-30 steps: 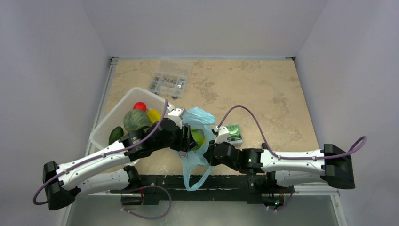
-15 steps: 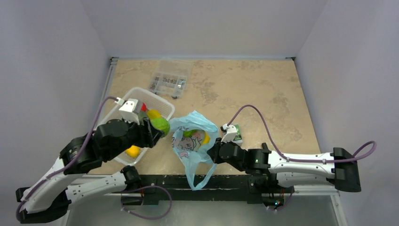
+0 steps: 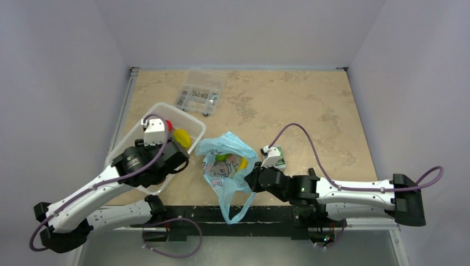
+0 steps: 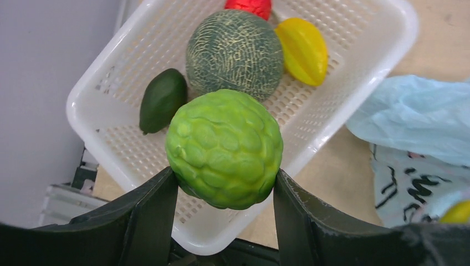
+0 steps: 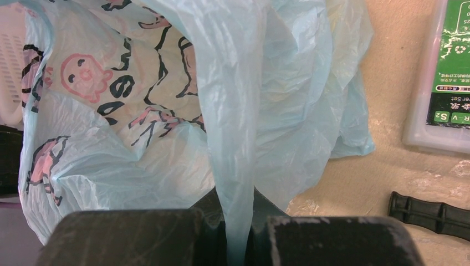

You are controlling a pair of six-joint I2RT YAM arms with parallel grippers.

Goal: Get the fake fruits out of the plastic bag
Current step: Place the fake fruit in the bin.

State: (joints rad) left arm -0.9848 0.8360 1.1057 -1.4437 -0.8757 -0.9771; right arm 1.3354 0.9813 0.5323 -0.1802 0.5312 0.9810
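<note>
My left gripper (image 4: 223,180) is shut on a bumpy light-green fake fruit (image 4: 224,148) and holds it above the near rim of the white mesh basket (image 4: 382,66). In the basket lie a netted green melon (image 4: 233,52), a dark avocado (image 4: 162,100), a yellow fruit (image 4: 302,50) and a red one (image 4: 248,6). The light-blue plastic bag (image 3: 227,169) with its cartoon print lies right of the basket, with a green fruit (image 3: 223,157) and a yellow fruit (image 3: 242,162) in its open mouth. My right gripper (image 5: 238,224) is shut on a stretched strip of the bag (image 5: 233,138).
A clear compartment box (image 3: 200,91) stands at the back. A small green-labelled box (image 3: 275,156) lies just right of the bag, also in the right wrist view (image 5: 449,66). A black ribbed piece (image 5: 429,213) lies near my right gripper. A bag handle (image 3: 233,208) hangs over the front edge.
My left gripper has come out of the bag with the green fruit and swung left over the basket. My right gripper kept its hold on the bag.
</note>
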